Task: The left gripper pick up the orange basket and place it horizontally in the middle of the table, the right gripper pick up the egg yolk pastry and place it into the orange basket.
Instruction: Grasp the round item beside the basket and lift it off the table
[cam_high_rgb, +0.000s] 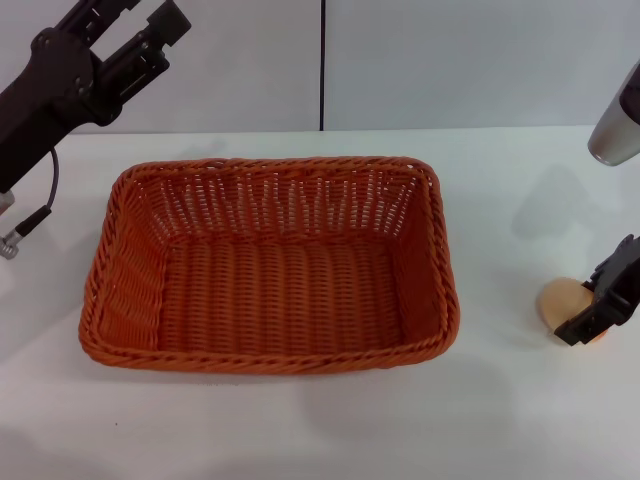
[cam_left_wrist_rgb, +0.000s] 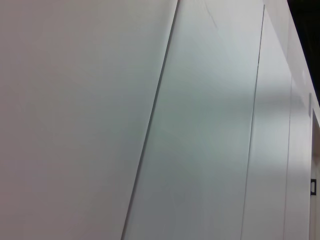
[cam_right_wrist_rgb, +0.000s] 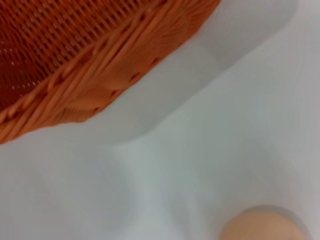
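Cream egg yolk pastry (cam_high_rgb: 560, 303) touching right gripper (cam_high_rgb: 600, 305) (table's (cam_high_rgb: 300, 430) right edge).

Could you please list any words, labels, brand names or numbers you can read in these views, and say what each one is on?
None: no readable text on the orange basket, the egg yolk pastry, the table, the left gripper or the right gripper.
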